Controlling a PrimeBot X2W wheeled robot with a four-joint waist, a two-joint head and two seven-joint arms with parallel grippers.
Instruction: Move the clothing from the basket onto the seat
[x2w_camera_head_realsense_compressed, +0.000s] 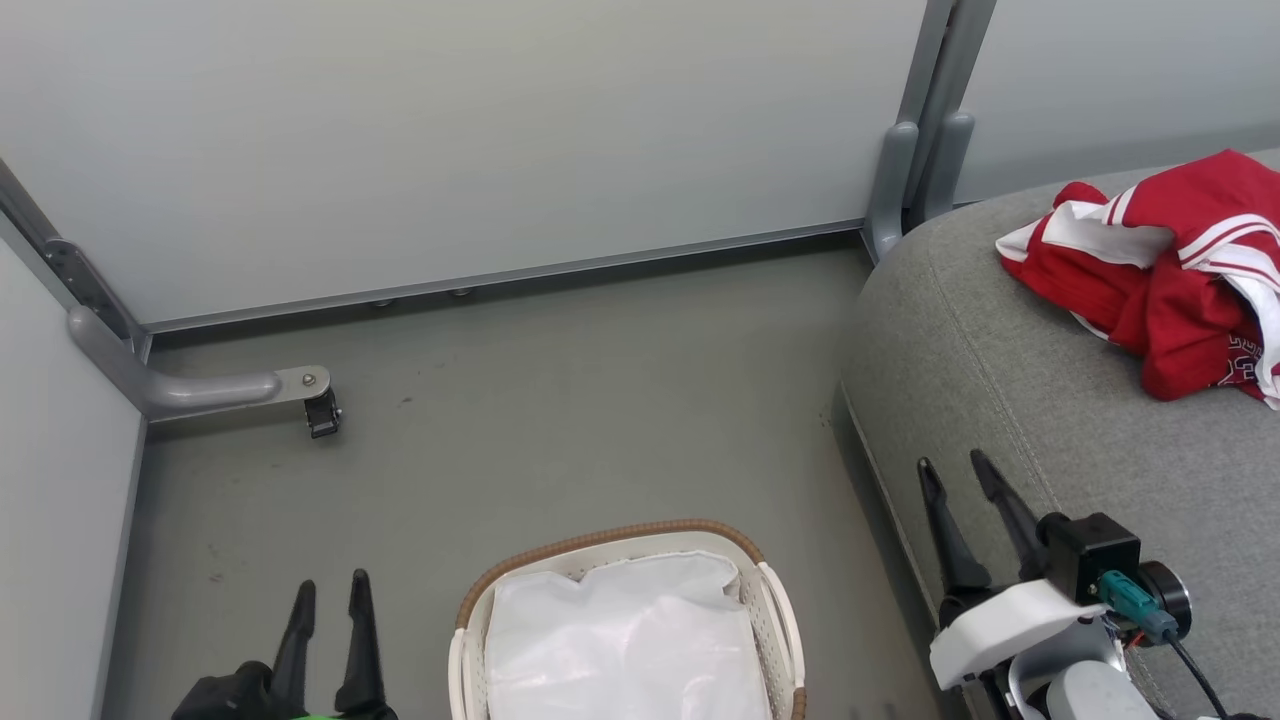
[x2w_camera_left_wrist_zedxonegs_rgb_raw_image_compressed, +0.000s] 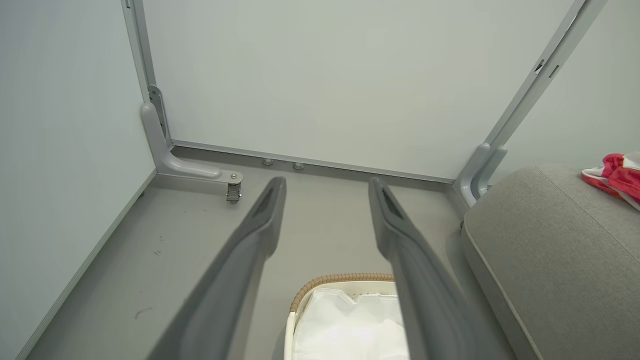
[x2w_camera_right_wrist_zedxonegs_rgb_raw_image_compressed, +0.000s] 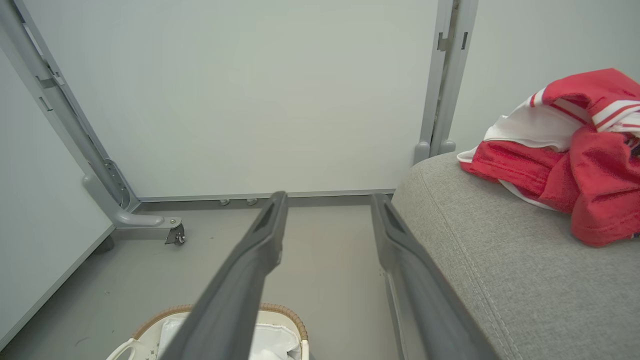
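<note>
Since the clothing (x2w_camera_head_realsense_compressed: 1160, 270) lies bunched at the far right edge of the seat (x2w_camera_head_realsense_compressed: 1000, 380) and the basket (x2w_camera_head_realsense_compressed: 600, 538) on the floor (x2w_camera_head_realsense_compressed: 550, 400) holds just a white liner (x2w_camera_head_realsense_compressed: 620, 640), I judge transfer done; left pincer (x2w_camera_head_realsense_compressed: 332, 582), right pincer (x2w_camera_head_realsense_compressed: 952, 462) both spread, empty; next: close both pincers.

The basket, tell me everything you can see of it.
The basket is a small oval tub of cream-white plastic with perforated walls, a brown woven-look rim and side handles. It stands upright on the grey floor, left of the seat and apart from it, its near end cut off by the head view's bottom edge. A crumpled glossy white liner sheet lies inside.
</note>
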